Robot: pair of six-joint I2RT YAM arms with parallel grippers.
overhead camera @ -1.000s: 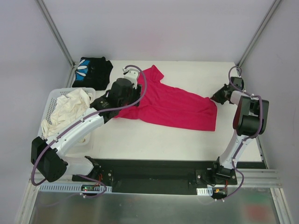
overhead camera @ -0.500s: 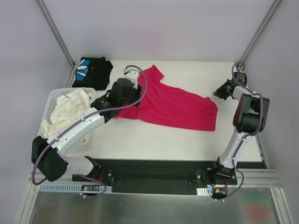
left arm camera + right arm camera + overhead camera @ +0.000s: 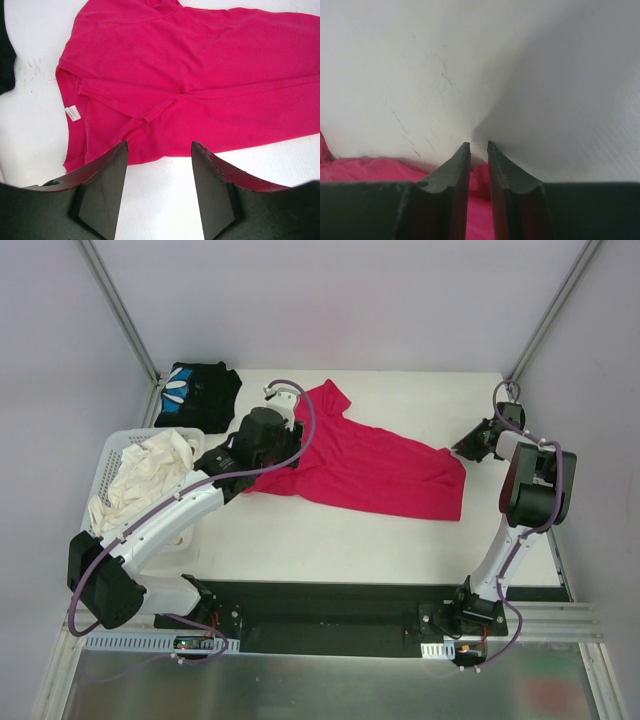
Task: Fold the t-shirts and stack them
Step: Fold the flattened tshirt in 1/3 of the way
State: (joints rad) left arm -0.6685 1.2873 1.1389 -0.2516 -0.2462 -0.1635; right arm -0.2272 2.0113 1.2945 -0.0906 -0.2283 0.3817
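Observation:
The magenta-red t-shirt lies spread and creased across the middle of the table. The black t-shirt with the blue-and-white print sits bunched at the back left. My left gripper hangs open over the near left edge of the red shirt, its jaws empty above bare table. My right gripper is at the red shirt's right corner. In the right wrist view its jaws stand a narrow gap apart, with red cloth under and behind them, not pinched.
A white lattice basket holding crumpled white cloth stands at the left, beside my left arm. A sliver of the black shirt shows at the left edge of the left wrist view. Frame posts rise at the back corners.
My right gripper's jaws have parted from shut to a narrow gap, and its wrist shifted back a little and returned. The left arm and the shirts have not moved.

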